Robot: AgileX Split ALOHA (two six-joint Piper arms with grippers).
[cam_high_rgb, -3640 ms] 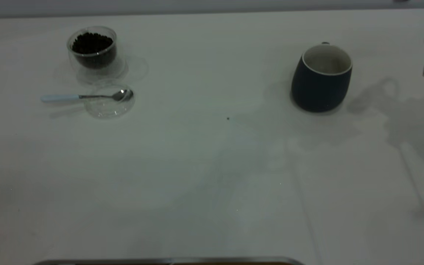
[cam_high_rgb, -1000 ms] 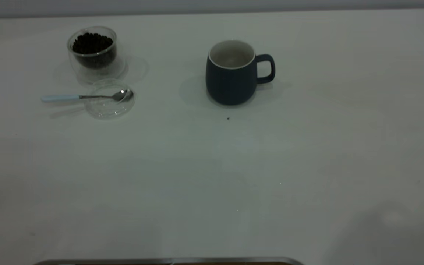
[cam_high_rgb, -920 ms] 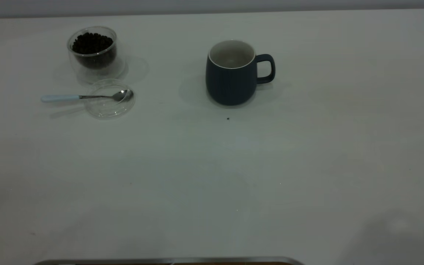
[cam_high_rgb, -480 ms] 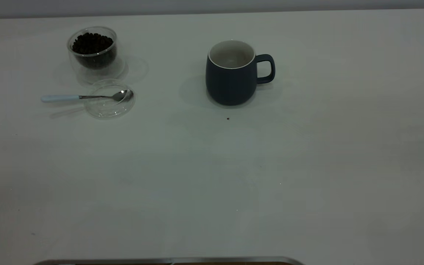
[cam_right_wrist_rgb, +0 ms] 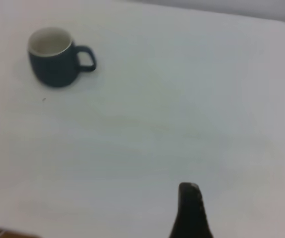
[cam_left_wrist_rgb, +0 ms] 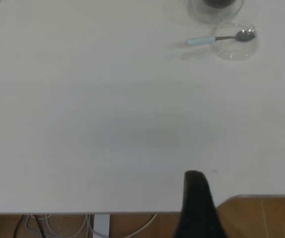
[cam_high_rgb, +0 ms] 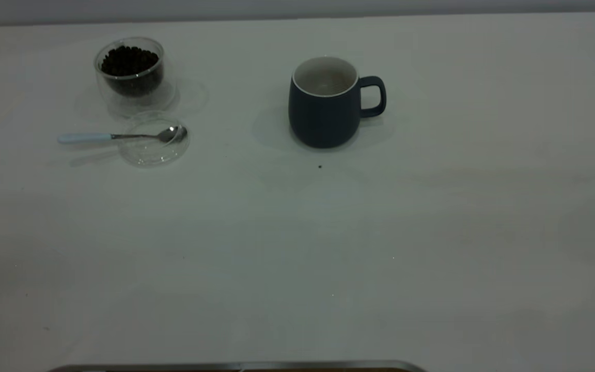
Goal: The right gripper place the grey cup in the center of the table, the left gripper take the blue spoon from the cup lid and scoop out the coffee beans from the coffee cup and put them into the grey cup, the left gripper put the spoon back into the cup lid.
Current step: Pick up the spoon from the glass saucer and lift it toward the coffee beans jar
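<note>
The large plain white table (cam_high_rgb: 432, 232) with a rounded corner carries everything. Near its middle stands the grey cup (cam_high_rgb: 324, 103), a rounded dark blue-grey ceramic mug, upright, with white rim, white inside that looks empty, and one loop handle turned toward the right arm's side. Well apart from it, toward the left arm's side, stands the coffee cup (cam_high_rgb: 131, 75), a small clear double-walled glass tumbler holding a heap of dark coffee beans (cam_high_rgb: 129, 61) close to its rim. Just in front of it lies the cup lid (cam_high_rgb: 153, 147), a clear shallow round disc; the blue spoon (cam_high_rgb: 122, 136) rests its shiny bowl in the lid, the pale blue handle reaching out over the table. The left gripper (cam_left_wrist_rgb: 198, 206) and the right gripper (cam_right_wrist_rgb: 190, 210) each show one black finger above the table's near edge, well apart from everything; whether either is parted cannot be told.
</note>
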